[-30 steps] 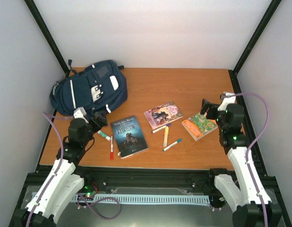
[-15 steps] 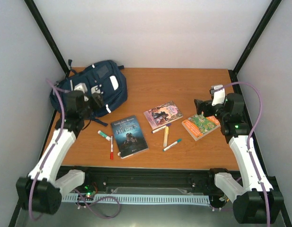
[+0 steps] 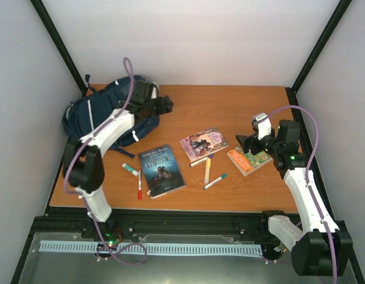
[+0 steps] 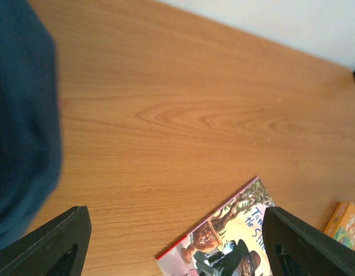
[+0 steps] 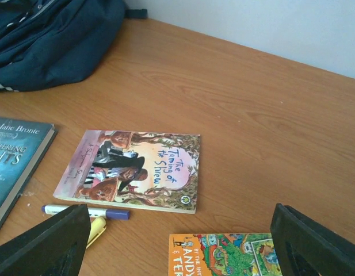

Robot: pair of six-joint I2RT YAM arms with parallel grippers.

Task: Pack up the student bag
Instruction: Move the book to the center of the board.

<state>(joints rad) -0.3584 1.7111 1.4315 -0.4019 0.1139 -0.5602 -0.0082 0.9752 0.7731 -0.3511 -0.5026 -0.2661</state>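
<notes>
The student bag (image 3: 78, 121), a navy backpack, lies at the table's back left; its fabric fills the left edge of the left wrist view (image 4: 22, 115). My left arm reaches across it. The left gripper (image 3: 165, 105) hovers open over bare wood just right of the bag, nothing between its fingers (image 4: 56, 247). My right gripper (image 3: 241, 142) is open and empty too, high above the orange book (image 3: 250, 157) (image 5: 229, 256).
A pink book (image 3: 203, 144) (image 5: 137, 169) (image 4: 229, 241) lies mid-table, and a dark blue book (image 3: 161, 170) is nearer the front. Loose markers lie around them: red (image 3: 139, 184), green-capped (image 3: 130, 169), yellow (image 3: 207, 170), teal (image 3: 215, 181), purple-capped (image 5: 85, 211).
My left arm has swung from the front left up and across the bag to its right edge. The right gripper has crept left over the orange book.
</notes>
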